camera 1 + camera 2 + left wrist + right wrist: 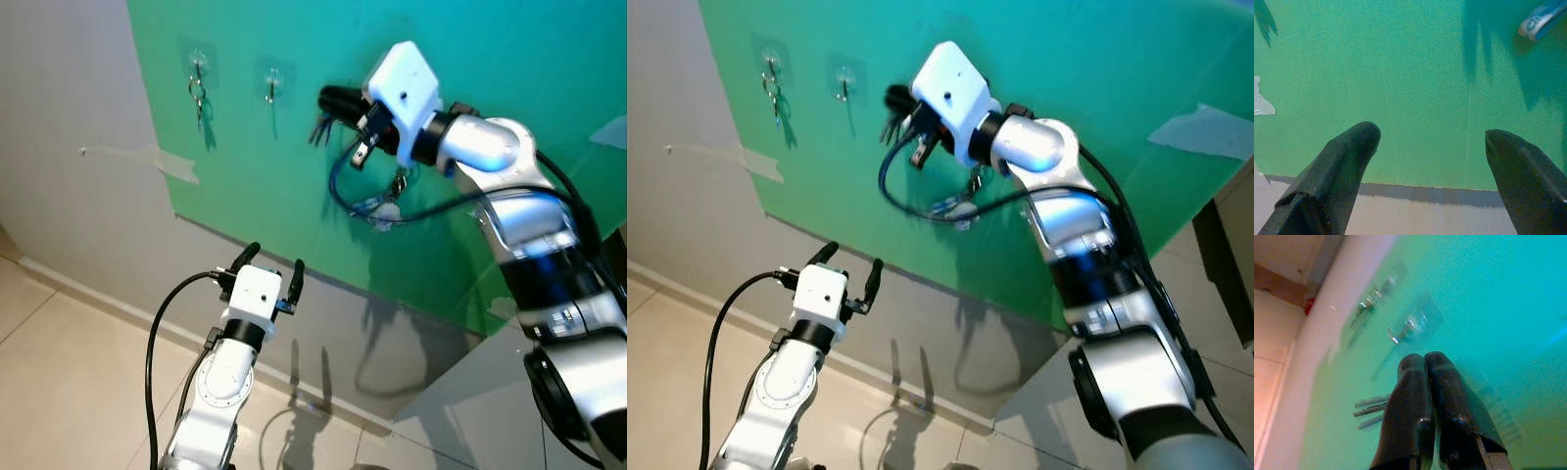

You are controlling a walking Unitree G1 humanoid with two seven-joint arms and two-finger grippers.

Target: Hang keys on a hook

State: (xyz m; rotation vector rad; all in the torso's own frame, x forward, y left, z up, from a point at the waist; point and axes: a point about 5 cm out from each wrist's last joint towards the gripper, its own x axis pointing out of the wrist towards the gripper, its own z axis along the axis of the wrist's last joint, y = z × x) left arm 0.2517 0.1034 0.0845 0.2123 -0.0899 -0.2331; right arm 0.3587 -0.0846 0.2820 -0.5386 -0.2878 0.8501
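A green board [294, 196] on the wall carries clear hooks. The left hook [198, 70] has a set of keys [199, 98] hanging on it; the hook beside it [271, 86] is bare. My right gripper [326, 100] is raised close to the board, just right of the bare hook [1399, 332], and is shut on a bunch of keys [318, 129] that dangles below its tips. In the right wrist view these keys [1371, 410] stick out beside the pressed-together fingers [1410, 382]. My left gripper [274, 260] is held low, open and empty, facing the board's lower part.
A black cable [338, 186] loops under the right wrist, near a blue and white tag. A strip of tape [178, 164] crosses the board's left edge. Grey wall, baseboard and tiled floor [69, 352] lie below. A grey surface [460, 401] stands at lower right.
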